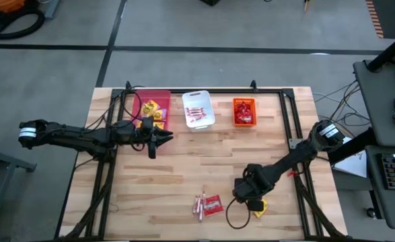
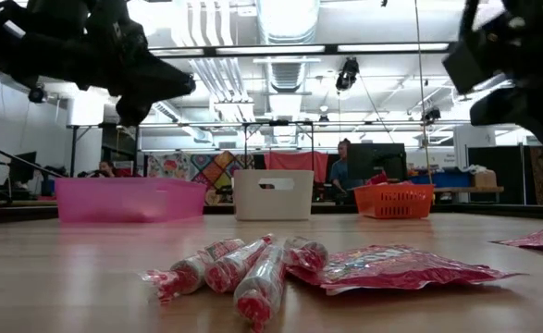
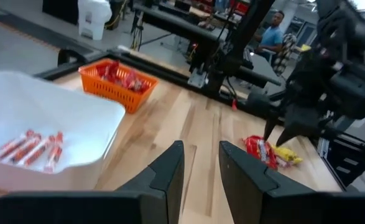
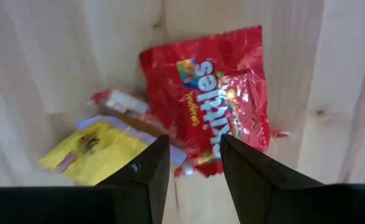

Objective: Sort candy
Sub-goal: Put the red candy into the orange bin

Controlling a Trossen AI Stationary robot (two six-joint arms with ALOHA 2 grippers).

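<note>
Both grippers [image 3: 201, 165] [image 4: 191, 165] slightly open, empty

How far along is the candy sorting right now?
Well along. Done: yellow packets lie in the pink bin, sticks in the white bin, red packets in the orange bin. In hand: nothing; the right hand hovers open over a red packet and a yellow packet, the left hand open near the bins. Left: those, plus the sticks and another red packet near the front edge.

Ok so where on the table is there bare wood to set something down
Bare wood lies between the white bin and the loose candy, and left of that candy. It is crowded around the right gripper, and the left gripper hangs before the pink bin.
</note>
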